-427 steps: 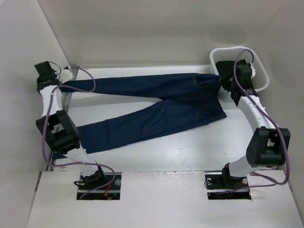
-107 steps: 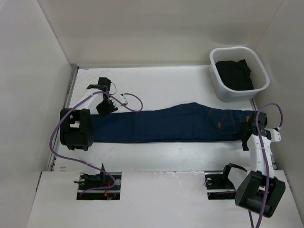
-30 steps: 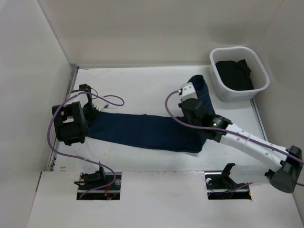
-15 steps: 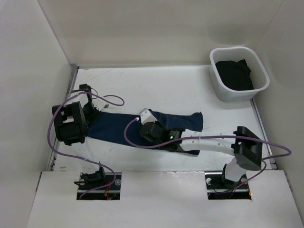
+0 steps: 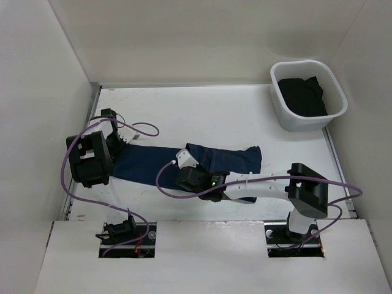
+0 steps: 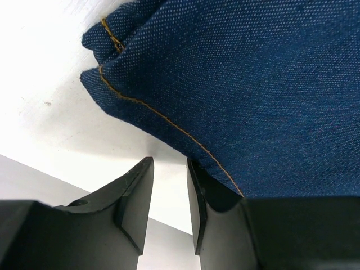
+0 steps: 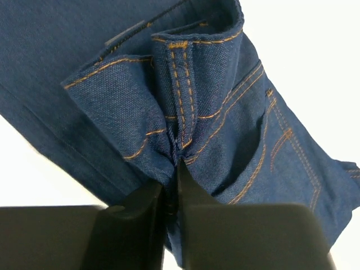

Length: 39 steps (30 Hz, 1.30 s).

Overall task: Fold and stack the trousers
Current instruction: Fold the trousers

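The dark navy trousers (image 5: 147,165) lie across the table's near middle, with the waist end doubled over the legs (image 5: 236,158). My right gripper (image 5: 187,177) is shut on the waistband seam with its tan stitching (image 7: 181,101), pinched between the fingers (image 7: 171,194), with a back pocket to the right. My left gripper (image 5: 116,138) is at the leg hems on the left. In the left wrist view its jaws (image 6: 170,197) stand slightly apart over bare table, with the hem edge (image 6: 169,121) lying beside and over the right finger.
A white basket (image 5: 283,119) with dark cloth (image 5: 301,95) in it stands at the back right. White walls enclose the table on the left, back and right. The right arm stretches across the near middle.
My right gripper has carried the waist end leftward and nearer over the legs, doubling the trousers. The left gripper has stayed at the hems.
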{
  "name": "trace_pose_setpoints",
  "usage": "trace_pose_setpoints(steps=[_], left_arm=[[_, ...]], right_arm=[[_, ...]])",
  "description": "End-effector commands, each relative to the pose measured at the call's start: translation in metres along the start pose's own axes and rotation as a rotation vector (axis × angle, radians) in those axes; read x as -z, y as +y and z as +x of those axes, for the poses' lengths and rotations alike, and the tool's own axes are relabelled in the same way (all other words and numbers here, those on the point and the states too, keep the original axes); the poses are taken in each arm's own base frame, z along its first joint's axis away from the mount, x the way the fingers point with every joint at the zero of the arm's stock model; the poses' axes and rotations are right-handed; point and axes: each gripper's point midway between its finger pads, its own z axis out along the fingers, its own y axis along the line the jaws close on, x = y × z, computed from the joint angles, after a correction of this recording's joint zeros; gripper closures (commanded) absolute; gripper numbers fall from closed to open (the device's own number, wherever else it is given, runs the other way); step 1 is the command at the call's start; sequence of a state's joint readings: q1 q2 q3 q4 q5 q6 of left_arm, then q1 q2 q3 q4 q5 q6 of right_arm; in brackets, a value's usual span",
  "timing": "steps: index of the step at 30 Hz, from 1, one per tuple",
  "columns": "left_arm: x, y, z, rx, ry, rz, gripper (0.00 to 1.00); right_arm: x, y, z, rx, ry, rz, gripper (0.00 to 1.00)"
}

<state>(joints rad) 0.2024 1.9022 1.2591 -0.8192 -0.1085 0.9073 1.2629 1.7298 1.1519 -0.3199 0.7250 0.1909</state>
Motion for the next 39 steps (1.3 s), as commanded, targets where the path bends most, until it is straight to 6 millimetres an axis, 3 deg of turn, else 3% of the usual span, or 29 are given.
trace_pose_setpoints(steps=[1,3,6,8,11,13,15,18,19,20,21,22,23,26,29,31,33,34,37,39], left_arm=[[0.012,0.003,-0.001,0.013,-0.034,-0.018,0.70],[0.015,0.008,-0.002,0.022,-0.040,-0.030,0.70],[0.029,0.017,-0.006,0.032,-0.069,-0.063,0.68],[0.040,0.023,-0.009,0.028,-0.088,-0.090,0.66],[0.060,0.030,-0.013,0.029,-0.118,-0.131,0.64],[0.079,0.035,-0.021,0.032,-0.158,-0.167,0.63],[0.104,0.038,-0.032,0.030,-0.215,-0.218,0.62],[0.153,0.033,-0.054,-0.009,-0.319,-0.299,0.60],[0.168,0.027,-0.062,-0.030,-0.353,-0.320,0.59],[0.182,0.019,-0.071,-0.053,-0.387,-0.333,0.59],[0.196,0.007,-0.081,-0.082,-0.422,-0.338,0.58],[0.207,-0.009,-0.093,-0.113,-0.454,-0.329,0.57],[0.215,-0.031,-0.105,-0.146,-0.484,-0.304,0.57],[0.223,-0.107,-0.139,-0.244,-0.551,-0.153,0.57],[0.207,-0.192,-0.161,-0.308,-0.553,0.082,0.58],[0.186,-0.226,-0.160,-0.336,-0.500,0.211,0.61],[0.169,-0.247,-0.156,-0.344,-0.467,0.308,0.62],[0.163,-0.259,-0.154,-0.354,-0.453,0.359,0.63],[0.146,-0.289,-0.151,-0.396,-0.422,0.444,0.63],[0.132,-0.297,-0.152,-0.421,-0.394,0.426,0.63]], right_arm=[[0.007,0.004,-0.014,-0.064,-0.046,-0.045,0.68],[0.010,0.034,-0.007,-0.017,-0.015,-0.187,0.42],[0.028,0.066,-0.012,-0.004,-0.042,-0.361,0.24],[0.046,0.067,-0.032,-0.068,-0.109,-0.428,0.09],[0.079,0.053,-0.065,-0.201,-0.221,-0.491,0.00],[0.095,0.036,-0.076,-0.306,-0.266,-0.499,0.00],[0.093,0.009,-0.070,-0.427,-0.262,-0.449,0.00],[0.068,-0.031,-0.024,-0.609,-0.156,-0.337,0.04],[0.057,-0.044,-0.005,-0.669,-0.108,-0.294,0.21],[0.046,-0.055,0.015,-0.740,-0.055,-0.254,0.41],[0.036,-0.067,0.036,-0.819,-0.007,-0.206,0.69],[0.029,-0.074,0.052,-0.888,0.029,-0.172,0.82],[0.024,-0.078,0.066,-0.942,0.058,-0.151,0.89],[0.015,-0.076,0.096,-1.019,0.132,-0.117,0.92],[0.011,-0.072,0.138,-1.083,0.264,-0.028,0.90],[0.011,-0.075,0.161,-1.130,0.319,0.046,0.89],[0.007,-0.077,0.178,-1.156,0.351,0.091,0.87],[0.004,-0.078,0.181,-1.166,0.362,0.099,0.88],[-0.001,-0.080,0.166,-1.163,0.334,0.072,0.83],[0.006,-0.087,0.141,-1.164,0.266,0.039,0.71]])
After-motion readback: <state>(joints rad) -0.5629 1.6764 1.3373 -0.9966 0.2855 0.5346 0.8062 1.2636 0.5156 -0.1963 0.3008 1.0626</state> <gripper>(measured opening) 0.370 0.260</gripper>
